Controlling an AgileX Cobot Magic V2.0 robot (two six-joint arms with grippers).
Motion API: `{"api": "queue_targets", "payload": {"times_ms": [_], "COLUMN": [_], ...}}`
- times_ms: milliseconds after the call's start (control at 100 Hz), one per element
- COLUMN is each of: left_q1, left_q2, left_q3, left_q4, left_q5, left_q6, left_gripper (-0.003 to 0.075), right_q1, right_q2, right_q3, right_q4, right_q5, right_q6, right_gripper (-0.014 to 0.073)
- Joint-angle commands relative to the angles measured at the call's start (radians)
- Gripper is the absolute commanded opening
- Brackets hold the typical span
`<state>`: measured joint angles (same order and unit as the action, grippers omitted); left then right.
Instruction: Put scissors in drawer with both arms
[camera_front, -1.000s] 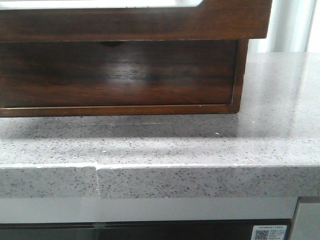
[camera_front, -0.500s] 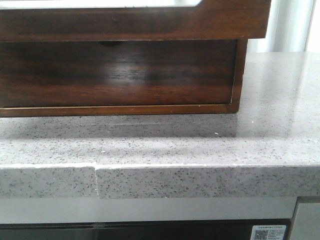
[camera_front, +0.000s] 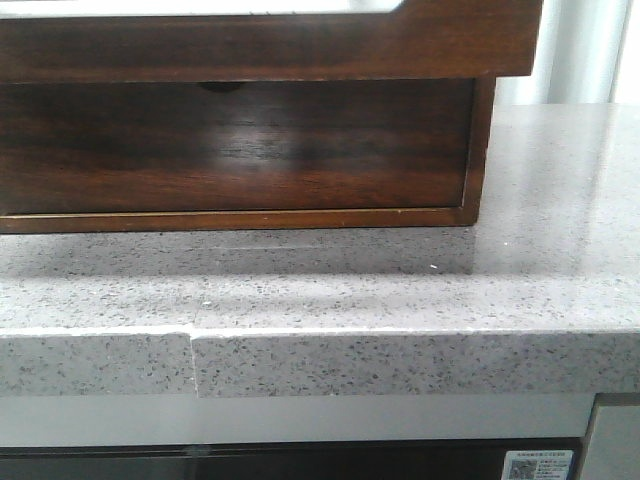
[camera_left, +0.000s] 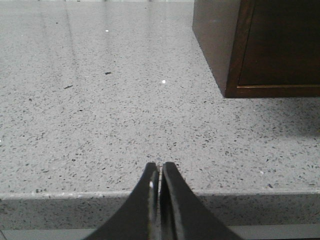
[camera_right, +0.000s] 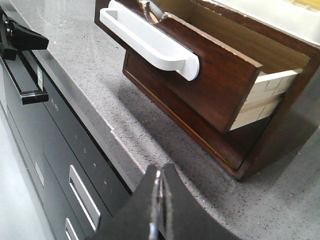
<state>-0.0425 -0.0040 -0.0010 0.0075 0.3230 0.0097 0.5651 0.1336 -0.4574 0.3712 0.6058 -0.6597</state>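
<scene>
Left gripper (camera_left: 160, 172): fingers pressed together, nothing between them; positioned over the front edge of the speckled grey countertop (camera_left: 100, 125), with the left side of the wooden cabinet (camera_left: 220, 45) ahead and to one side, well apart from the fingertips.

Right gripper (camera_right: 159, 175): fingers pressed together, nothing held; positioned above the countertop edge (camera_right: 95, 100), near the cabinet's right front corner (camera_right: 270, 145).

Drawer (camera_right: 200, 65): pulled out of the cabinet; dark glossy front with a long white rounded-corner raised handle; pale wooden side wall (camera_right: 260, 100) exposed; light interior visible behind the front. In the front view the drawer front (camera_front: 270, 45) overhangs the lower drawer front (camera_front: 240, 145), which carries a small half-round notch (camera_front: 214, 87) at its top edge.

Scissors (camera_right: 152, 11): only a small grey curved part shows above the drawer front's top edge, inside the drawer; orange handles cannot be made out.

Below the countertop: dark appliance front (camera_right: 45, 150) with a black handle (camera_right: 22, 75).
</scene>
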Motion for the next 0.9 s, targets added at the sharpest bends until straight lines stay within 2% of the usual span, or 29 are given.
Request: {"api": "queue_targets", "payload": {"times_ms": [0, 730, 840, 890], "left_q1": [-0.002, -0.002, -0.002, -0.002], "left_q2": [-0.029, -0.029, -0.029, -0.029], "left_q3": [0.023, 0.023, 0.023, 0.023], "left_q4": [-0.007, -0.007, -0.007, -0.007], "left_q5": [-0.069, -0.069, -0.069, -0.069], "left_q6": [-0.01, -0.01, -0.01, -0.01], "left_gripper": [-0.0022, -0.0022, -0.0022, -0.0022], "right_q1": [0.0, 0.0, -0.013, -0.031], "right_q2": [0.01, 0.01, 0.009, 0.009], "right_q3": [-0.024, -0.024, -0.005, 0.009], "right_q4": [0.014, 0.01, 0.003, 0.0], "right_q5": [-0.068, -0.074, -0.189, -0.25], "right_q6": [-0.004, -0.004, 0.002, 0.044], "right_gripper": [-0.0041, -0.0041, -0.0041, -0.0041]}}
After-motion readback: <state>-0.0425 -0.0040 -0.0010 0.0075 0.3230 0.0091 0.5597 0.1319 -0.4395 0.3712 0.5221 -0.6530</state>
